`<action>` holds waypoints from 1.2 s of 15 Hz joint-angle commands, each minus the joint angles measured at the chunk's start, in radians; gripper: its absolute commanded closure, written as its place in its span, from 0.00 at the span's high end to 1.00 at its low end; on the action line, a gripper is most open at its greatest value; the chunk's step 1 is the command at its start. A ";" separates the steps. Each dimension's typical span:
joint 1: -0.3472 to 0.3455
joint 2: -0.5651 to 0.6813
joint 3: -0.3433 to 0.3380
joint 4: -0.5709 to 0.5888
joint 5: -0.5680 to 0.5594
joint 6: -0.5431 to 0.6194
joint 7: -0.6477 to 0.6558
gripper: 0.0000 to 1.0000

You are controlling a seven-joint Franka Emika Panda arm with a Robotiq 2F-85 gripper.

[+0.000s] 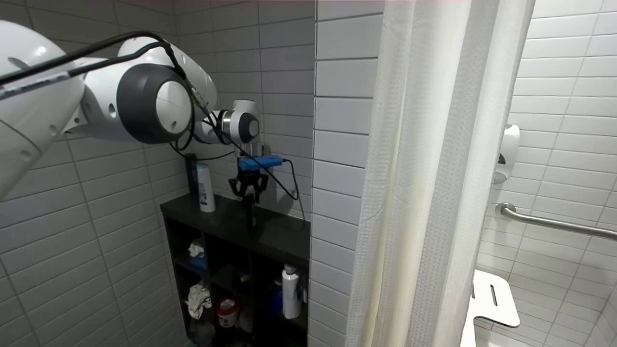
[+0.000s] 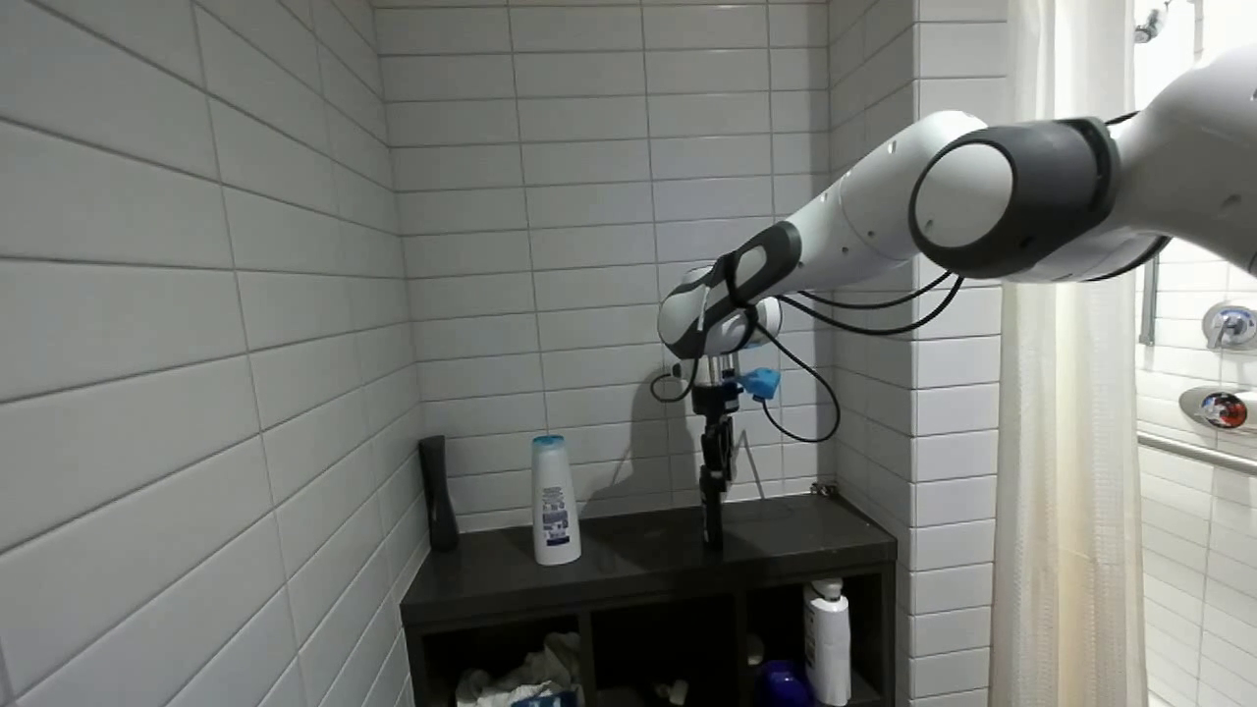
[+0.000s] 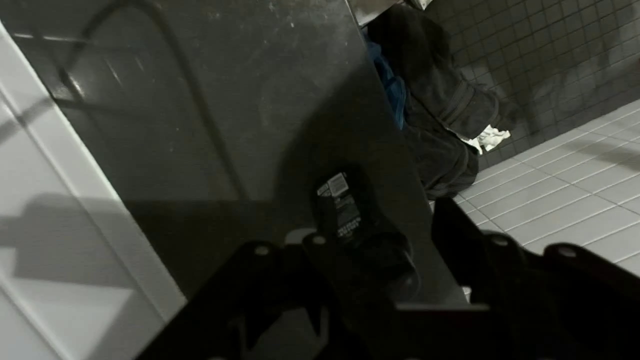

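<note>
My black gripper [image 1: 249, 195] points straight down over the dark shelf top [image 1: 282, 236]. In the wrist view its two fingers [image 3: 378, 225] are apart, so it is open. A dark bottle [image 2: 712, 520] stands upright under it; it also shows in an exterior view [image 1: 250, 217]. In the wrist view the dark bottle [image 3: 345, 202] has a pale printed label, and its upper end lies between the fingers. The right finger is apart from it; the left finger overlaps it, and contact cannot be told. A white bottle with a blue cap [image 2: 556, 506] stands upright on the shelf beside it.
Another dark bottle [image 2: 439, 496] stands in the corner by the tiled wall. Cubbies under the shelf top hold a white bottle [image 1: 291, 294], a red-and-white tub [image 1: 228, 313] and cloths [image 1: 198, 299]. A pale curtain [image 1: 424, 168] hangs beside a wall edge. Cables loop from the arm.
</note>
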 commanded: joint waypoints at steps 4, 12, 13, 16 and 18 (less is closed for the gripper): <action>0.000 0.003 0.028 0.037 0.053 0.001 -0.005 0.99; 0.017 0.017 0.036 0.075 0.107 -0.040 0.034 1.00; 0.020 0.017 0.032 0.076 0.103 -0.047 0.048 1.00; 0.026 0.020 0.025 0.088 0.101 -0.074 0.090 1.00; 0.031 0.023 0.020 0.098 0.098 -0.092 0.127 1.00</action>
